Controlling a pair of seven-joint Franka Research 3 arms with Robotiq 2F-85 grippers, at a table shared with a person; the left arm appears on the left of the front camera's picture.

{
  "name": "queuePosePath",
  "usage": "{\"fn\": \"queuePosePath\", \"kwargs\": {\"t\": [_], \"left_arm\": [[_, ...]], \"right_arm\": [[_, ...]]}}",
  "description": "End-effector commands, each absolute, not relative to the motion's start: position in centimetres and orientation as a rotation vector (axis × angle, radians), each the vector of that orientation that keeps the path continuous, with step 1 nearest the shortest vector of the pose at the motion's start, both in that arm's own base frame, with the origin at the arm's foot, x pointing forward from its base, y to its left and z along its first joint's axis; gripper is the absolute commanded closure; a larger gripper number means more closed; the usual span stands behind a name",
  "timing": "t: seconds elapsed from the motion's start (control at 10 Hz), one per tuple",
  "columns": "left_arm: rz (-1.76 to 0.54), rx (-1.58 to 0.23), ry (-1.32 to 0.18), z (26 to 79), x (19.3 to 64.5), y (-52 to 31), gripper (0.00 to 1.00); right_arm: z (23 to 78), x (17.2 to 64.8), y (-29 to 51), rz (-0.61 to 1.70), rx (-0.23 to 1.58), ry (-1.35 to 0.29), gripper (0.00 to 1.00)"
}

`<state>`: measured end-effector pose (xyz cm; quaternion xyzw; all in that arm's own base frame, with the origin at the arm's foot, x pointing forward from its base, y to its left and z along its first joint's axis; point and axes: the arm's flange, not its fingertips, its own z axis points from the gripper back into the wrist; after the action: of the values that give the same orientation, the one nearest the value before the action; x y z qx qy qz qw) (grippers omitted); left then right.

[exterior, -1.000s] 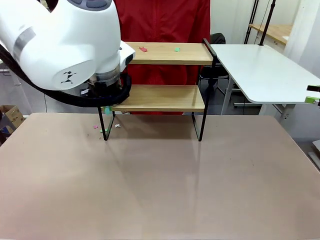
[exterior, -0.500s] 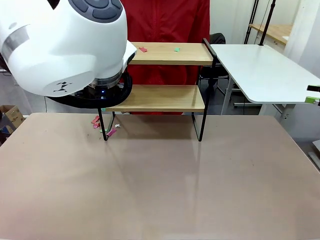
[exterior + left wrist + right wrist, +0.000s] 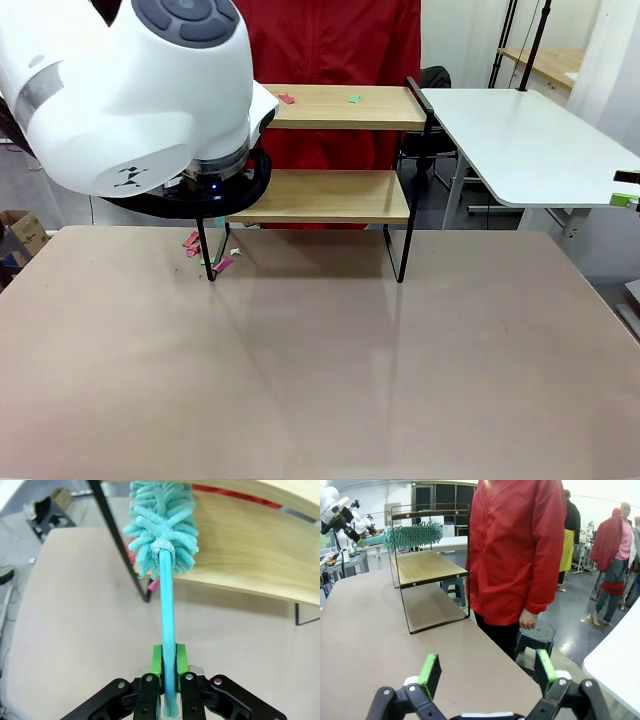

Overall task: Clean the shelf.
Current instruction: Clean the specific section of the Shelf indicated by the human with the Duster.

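The shelf (image 3: 330, 195) stands at the far middle of the table, two wooden boards in a black frame. A red scrap (image 3: 287, 98) and a green scrap (image 3: 353, 98) lie on its top board. My left gripper (image 3: 168, 657) is shut on the handle of a turquoise fluffy duster (image 3: 162, 525), whose head sits at the left end of the lower board (image 3: 240, 555), by the frame post (image 3: 120, 545). My left arm (image 3: 140, 100) hides that corner in the front view. My right gripper (image 3: 487, 672) hangs open off to the side, facing the shelf (image 3: 427, 567) and duster (image 3: 412, 535).
Pink and green paper scraps (image 3: 205, 252) lie on the table by the shelf's left front leg, one pink scrap (image 3: 152, 585) under the board's edge. A person in a red jacket (image 3: 520, 555) stands behind the shelf. A white table (image 3: 520, 140) stands at the right.
More pink scraps have landed on the table by the shelf's left leg. My left arm has risen slightly with the duster. The right gripper stays open.
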<state>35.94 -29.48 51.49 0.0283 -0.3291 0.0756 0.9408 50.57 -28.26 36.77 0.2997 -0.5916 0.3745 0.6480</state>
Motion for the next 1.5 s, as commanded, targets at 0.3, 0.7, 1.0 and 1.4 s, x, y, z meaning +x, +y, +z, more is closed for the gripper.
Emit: {"fn": "queuePosePath", "kwargs": {"t": [0.3, 0.7, 1.0, 1.4], "left_arm": [[-0.059, -0.136, -0.614, 51.1, 35.1, -23.7, 0.86], [-0.200, -0.214, -0.601, 51.9, 35.1, -20.4, 0.86], [-0.360, -0.343, -0.603, 52.2, 35.6, -17.6, 0.86], [-0.579, -0.508, -0.516, 52.1, 35.9, -15.1, 0.86]], "right_arm": [[37.4, 50.6, -27.9, 0.842, 0.666, -1.319, 0.00], [37.4, 50.6, -27.9, 0.842, 0.666, -1.319, 0.00], [37.4, 50.6, -27.9, 0.842, 0.666, -1.319, 0.00], [37.4, 50.6, -27.9, 0.842, 0.666, -1.319, 0.00]]}}
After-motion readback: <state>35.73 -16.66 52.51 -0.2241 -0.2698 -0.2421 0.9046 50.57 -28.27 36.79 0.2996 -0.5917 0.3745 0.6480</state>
